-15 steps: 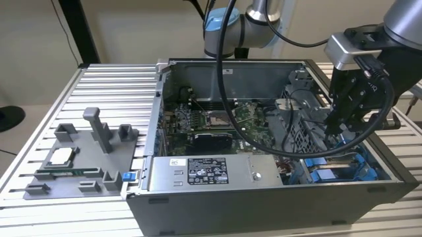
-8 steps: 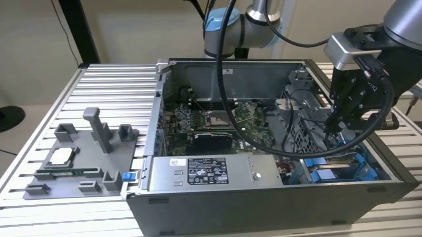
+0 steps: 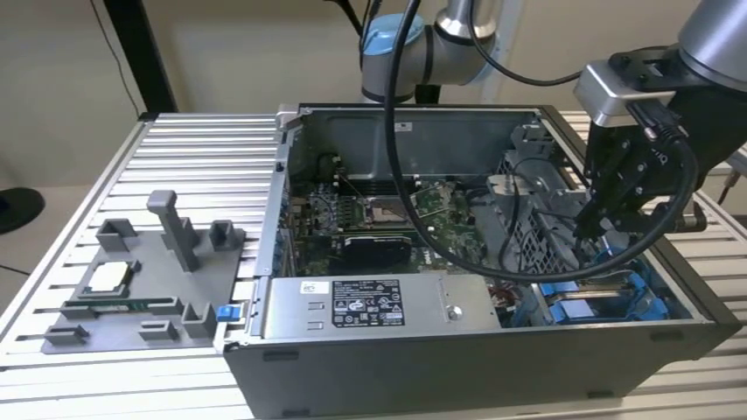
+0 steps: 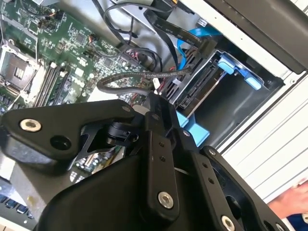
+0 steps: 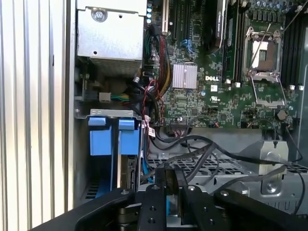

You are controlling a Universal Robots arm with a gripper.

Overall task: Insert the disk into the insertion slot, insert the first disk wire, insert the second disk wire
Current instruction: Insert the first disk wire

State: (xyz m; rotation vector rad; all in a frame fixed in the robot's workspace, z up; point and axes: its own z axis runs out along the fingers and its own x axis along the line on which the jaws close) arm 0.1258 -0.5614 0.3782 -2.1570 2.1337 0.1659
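Note:
The disk sits inside the insertion slot, with its blue frame tabs around it and its connector edge facing out. In the first wrist view the disk stands on edge under the blue tabs of the insertion slot. My gripper hangs inside the open case just above that bay. In both wrist views its fingers stand close together, apparently shut on the end of a grey braided disk wire. A black flat wire with its plug hangs beside the disk's edge.
The grey labelled power-supply box lies at the case front. The motherboard and loose cables over a perforated cage lie beside the bay. A grey fixture tray stands on the ribbed table at the exterior view's left. A hand shows outside the case.

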